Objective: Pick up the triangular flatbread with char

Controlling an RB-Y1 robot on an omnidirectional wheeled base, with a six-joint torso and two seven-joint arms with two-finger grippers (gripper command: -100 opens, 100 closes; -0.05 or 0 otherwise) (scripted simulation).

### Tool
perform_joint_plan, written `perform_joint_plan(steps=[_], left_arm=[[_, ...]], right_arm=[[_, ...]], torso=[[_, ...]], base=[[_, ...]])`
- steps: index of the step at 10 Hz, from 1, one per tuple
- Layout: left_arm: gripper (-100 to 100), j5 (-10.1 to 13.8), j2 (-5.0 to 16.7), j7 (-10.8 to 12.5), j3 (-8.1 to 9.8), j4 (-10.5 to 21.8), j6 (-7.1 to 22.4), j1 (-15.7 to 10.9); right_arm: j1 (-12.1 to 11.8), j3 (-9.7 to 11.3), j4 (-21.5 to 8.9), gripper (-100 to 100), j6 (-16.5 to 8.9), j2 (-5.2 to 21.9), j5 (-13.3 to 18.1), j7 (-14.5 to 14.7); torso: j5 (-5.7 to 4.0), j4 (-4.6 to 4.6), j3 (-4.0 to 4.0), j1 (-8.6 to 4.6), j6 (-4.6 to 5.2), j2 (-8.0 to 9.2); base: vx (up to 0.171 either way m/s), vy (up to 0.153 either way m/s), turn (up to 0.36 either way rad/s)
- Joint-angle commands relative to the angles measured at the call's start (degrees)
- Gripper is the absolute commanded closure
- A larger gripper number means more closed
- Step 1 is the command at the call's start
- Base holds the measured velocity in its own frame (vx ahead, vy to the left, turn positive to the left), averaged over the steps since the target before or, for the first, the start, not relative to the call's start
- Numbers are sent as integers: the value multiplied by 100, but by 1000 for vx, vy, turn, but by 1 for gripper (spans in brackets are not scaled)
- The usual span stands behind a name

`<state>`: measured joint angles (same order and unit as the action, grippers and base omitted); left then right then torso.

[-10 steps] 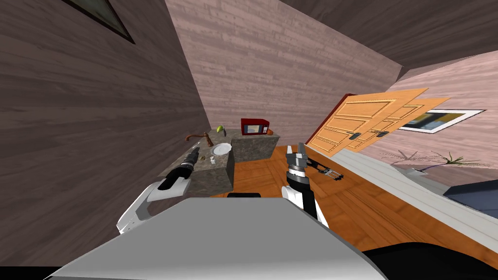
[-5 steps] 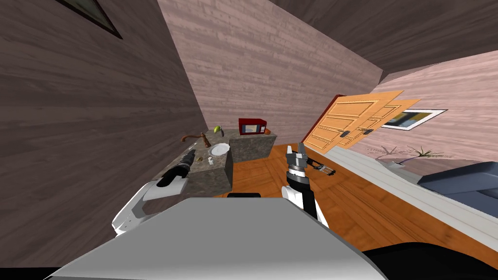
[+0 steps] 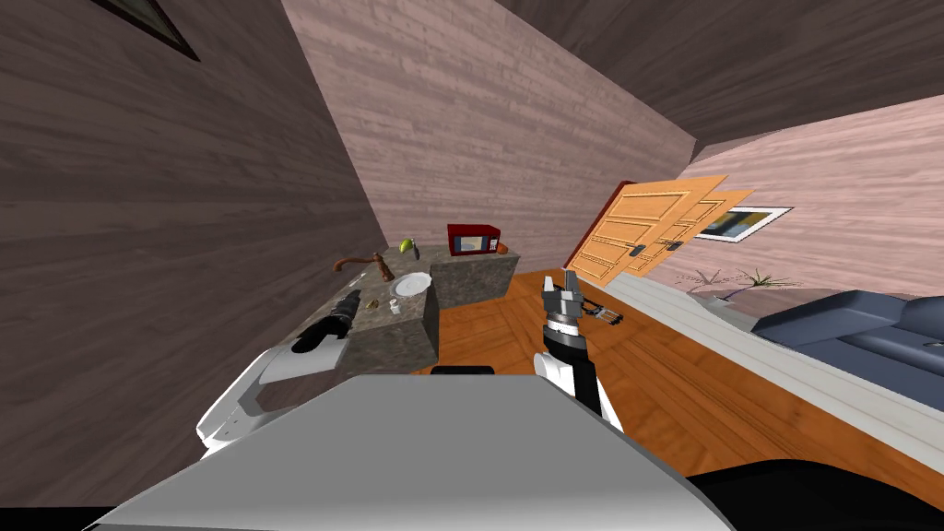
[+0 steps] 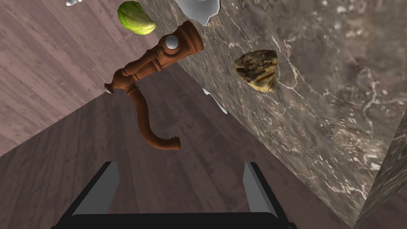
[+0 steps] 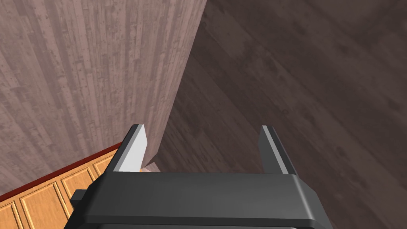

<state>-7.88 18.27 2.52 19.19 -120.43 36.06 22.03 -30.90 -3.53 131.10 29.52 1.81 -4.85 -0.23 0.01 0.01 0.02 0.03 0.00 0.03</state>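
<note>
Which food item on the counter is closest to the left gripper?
The tan, char-marked flatbread; the green fruit lies farther off, past the brown faucet.

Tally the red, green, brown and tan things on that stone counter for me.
Red: 1, microwave
Green: 1, rounded item
Brown: 1, tap with curved spout
Tan: 1, charred flatbread
Total: 4

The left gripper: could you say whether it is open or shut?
Open: the left gripper shows its fingers wide apart, nothing between them; the flatbread lies on the counter.
</note>
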Motion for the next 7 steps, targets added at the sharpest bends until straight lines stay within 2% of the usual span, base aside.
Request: perform_joint_plan(steps=[1,2,3,4,5,6,7], left_arm=[[-100,-38,25,26,51,69,286,-95],[-100,-68,74,78,178,182,449,-134],[-100,-68,74,78,178,182,606,-134],[-100,-95,121,129,302,301,782,-172],[-100,-95,121,129,302,301,884,-172],[-100,-118,169,179,424,424,1091,-210],[-100,-118,169,179,424,424,1142,-210]], right_arm=[[0,0,0,0,0,0,0,0],[-1,0,0,0,0,0,0,0],[0,0,0,0,0,0,0,0],[-1,0,0,0,0,0,0,0],[0,0,0,0,0,0,0,0],[-1,0,0,0,0,0,0,0],[0,0,0,0,0,0,0,0]], torso=[[0,0,0,0,0,0],[0,0,-1,0,-2,-1],[0,0,-1,-1,1,-2],[0,-1,-2,-1,-2,-3],[0,-1,-2,-2,-1,-3],[0,-1,-2,-1,-2,-4],[0,-1,-3,-2,1,-6]], base=[[-13,-1,-65],[-11,-6,-162],[-7,-2,-79],[-4,-6,-148],[-4,-3,-85],[-1,-9,-185],[1,-2,-72]])
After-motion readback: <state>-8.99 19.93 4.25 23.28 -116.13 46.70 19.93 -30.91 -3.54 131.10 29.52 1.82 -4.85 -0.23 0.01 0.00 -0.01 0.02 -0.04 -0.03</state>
